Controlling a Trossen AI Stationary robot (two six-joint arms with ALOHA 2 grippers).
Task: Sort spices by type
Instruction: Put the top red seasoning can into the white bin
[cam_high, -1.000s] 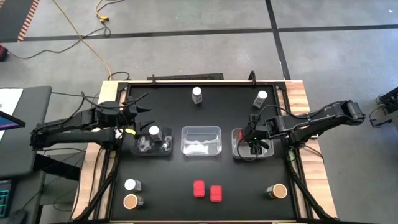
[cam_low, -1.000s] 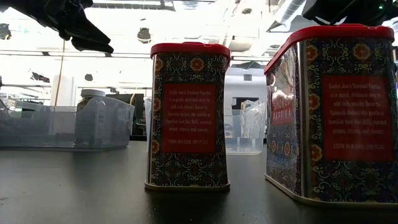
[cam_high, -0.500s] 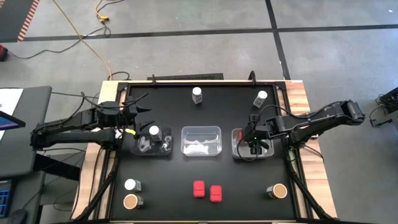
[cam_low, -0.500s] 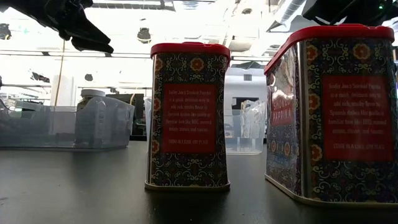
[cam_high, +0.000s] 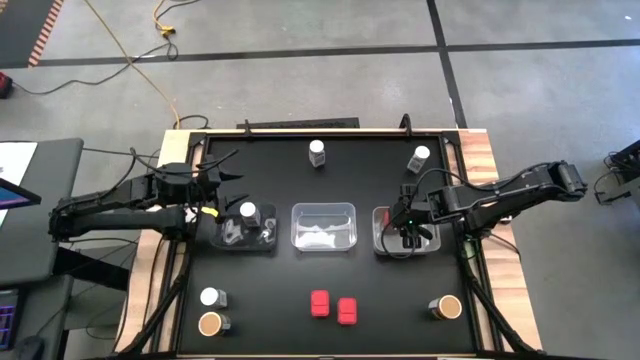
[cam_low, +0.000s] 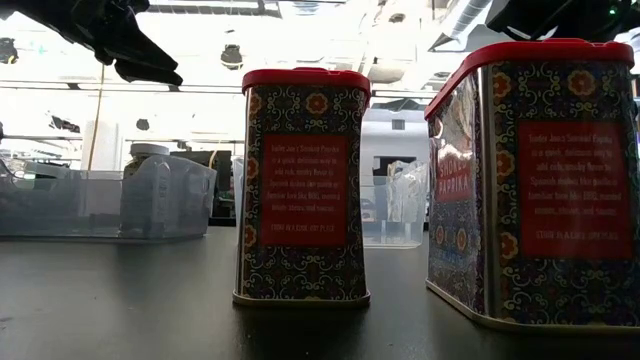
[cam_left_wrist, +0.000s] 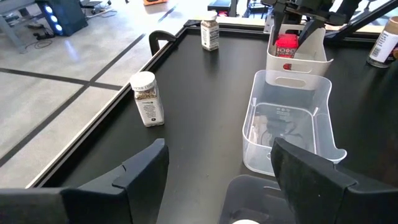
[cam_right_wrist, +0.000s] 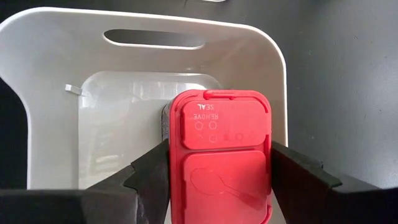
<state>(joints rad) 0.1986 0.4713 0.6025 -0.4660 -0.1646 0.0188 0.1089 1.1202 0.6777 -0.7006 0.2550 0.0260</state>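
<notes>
the right claw (cam_right_wrist: 219, 163) is clamped on a red-lidded spice tin (cam_right_wrist: 220, 149), holding it low inside the right-hand clear tray (cam_right_wrist: 74, 56). nothing has shifted over the last second: same grip, same height, no drop yet. i take it the tin is at its place and only needs letting go. its lid is flat, bright red, with a flip tab. two more red tins (cam_high: 319, 302) (cam_high: 347, 310) wait at the near edge. the left claw (cam_left_wrist: 217, 165) hangs half open and empty over the left tray (cam_high: 226, 240), which holds one white-capped jar (cam_high: 249, 212). other jars (cam_high: 317, 151) stand scattered, and the middle tray (cam_high: 300, 238) looks bare.
</notes>
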